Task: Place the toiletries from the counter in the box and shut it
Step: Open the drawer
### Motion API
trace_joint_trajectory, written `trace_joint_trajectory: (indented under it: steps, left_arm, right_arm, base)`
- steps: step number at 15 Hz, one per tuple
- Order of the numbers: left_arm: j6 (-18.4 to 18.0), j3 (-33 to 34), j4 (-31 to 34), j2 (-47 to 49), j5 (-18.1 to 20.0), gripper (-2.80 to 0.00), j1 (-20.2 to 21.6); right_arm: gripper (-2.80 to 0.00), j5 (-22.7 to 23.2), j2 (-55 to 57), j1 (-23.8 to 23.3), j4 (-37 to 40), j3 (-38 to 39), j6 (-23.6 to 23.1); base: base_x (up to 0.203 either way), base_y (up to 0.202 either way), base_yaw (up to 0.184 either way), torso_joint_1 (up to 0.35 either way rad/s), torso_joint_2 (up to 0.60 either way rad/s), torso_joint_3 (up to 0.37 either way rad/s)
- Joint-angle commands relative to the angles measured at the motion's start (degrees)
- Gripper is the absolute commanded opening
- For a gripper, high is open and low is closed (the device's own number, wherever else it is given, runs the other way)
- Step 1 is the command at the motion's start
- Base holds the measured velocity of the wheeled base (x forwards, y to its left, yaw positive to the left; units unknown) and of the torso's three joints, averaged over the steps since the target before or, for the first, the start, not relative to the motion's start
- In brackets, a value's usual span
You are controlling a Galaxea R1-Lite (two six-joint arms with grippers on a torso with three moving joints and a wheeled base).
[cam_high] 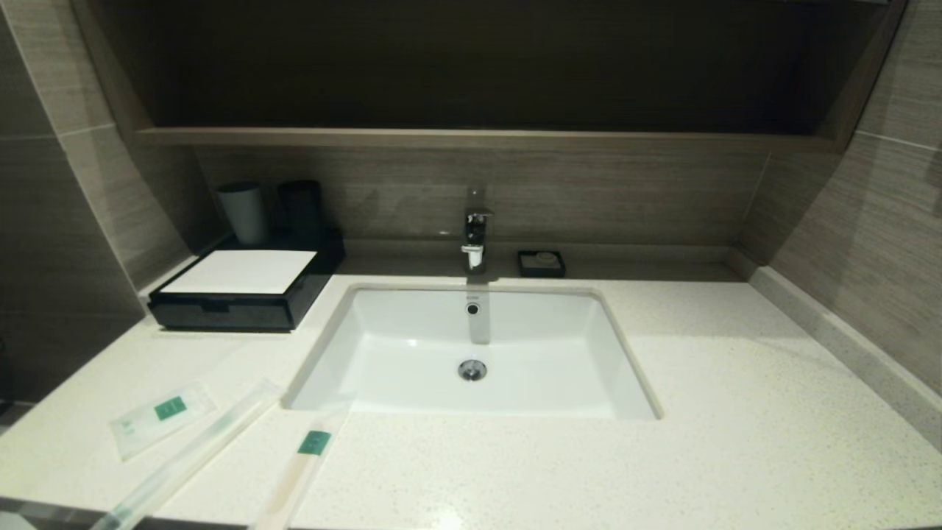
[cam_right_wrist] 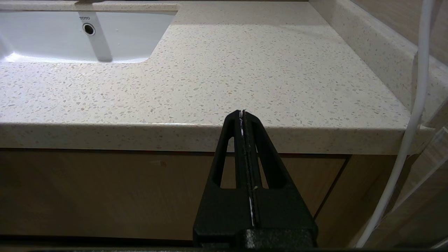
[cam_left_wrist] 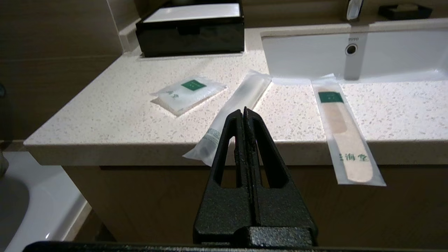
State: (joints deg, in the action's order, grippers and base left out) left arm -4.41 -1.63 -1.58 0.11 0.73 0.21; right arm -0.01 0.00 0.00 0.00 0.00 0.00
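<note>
Frosted plastic in three thin packets, all left of the sink near its front corner: short flat sachet farthest from the sink, long thin packet between, second long packet with its far end reaching the sink's front rim. Noted a small green label on the sachet and on the second long packet, and the near ends of both long ones overhanging the front edge of the counter. Saw nothing yet in the box, glossy black with a flat white top panel, left of the sink's back corner, drawer seemingly shut. Found the left gripper pressed shut on nothing, low before the counter edge, left of the sink; found the right gripper likewise clamped empty, right of the sink, idle. Judged the work not begun: probably drawer first, then packets. Reckoned the wrap slippery and crinkly, lying flat on hard speckled stone, with little to pinch from above. Favoured taking each long packet by its overhanging end, jaws spread first, then closed gently across the width. Reckoned the sachet hardest, lying wholly on the stone: best slid toward the edge or pinched low at a seam.
</note>
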Motion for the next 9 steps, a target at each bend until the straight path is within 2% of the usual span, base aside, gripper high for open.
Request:
trace_joint_trajectory:
  steps: [1, 9]
  left_arm:
    - [-0.07, -2.12, 0.10, -0.02, 0.15, -2.80, 0.04]
    - [-1.00, -15.34, 8.89, 0.06, 0.30, -2.80, 0.04]
  right_arm:
    - [-2.80, 0.01, 0.00, 0.00, 0.00, 0.00, 0.00]
    - [-2.80, 0.01, 0.00, 0.00, 0.00, 0.00, 0.00]
  base:
    - [0.000, 0.000, 0.000, 0.000, 0.00, 0.000]
    - [0.000, 0.000, 0.000, 0.000, 0.00, 0.000]
